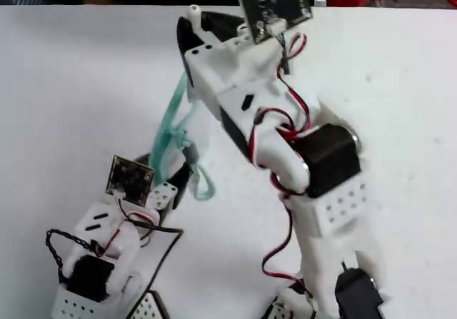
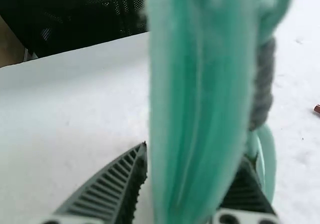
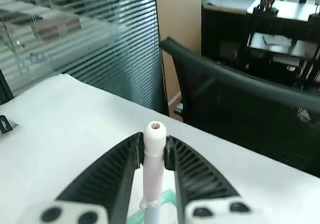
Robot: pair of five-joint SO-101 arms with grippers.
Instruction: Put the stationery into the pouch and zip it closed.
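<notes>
One soft mint-green pouch (image 1: 171, 130) (a grey tab (image 2: 262, 83) hangs at its side) stretches up over the white worktop (image 1: 71, 83) between the two arms. Its lower end is held in the left hand (image 2: 195, 156), fingers well apart around the fabric. One white pen (image 3: 152, 184), red-dotted on top, is clamped in the right hand (image 3: 154, 139), its lower end meeting the pouch's green edge.

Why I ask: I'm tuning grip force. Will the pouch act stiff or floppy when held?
Probably floppy: the pouch looks soft in the left end effector. Likely light, since that one hand seems to hold it up. Its loop curls loosely, so it may sag when the pen pushes in.
</notes>
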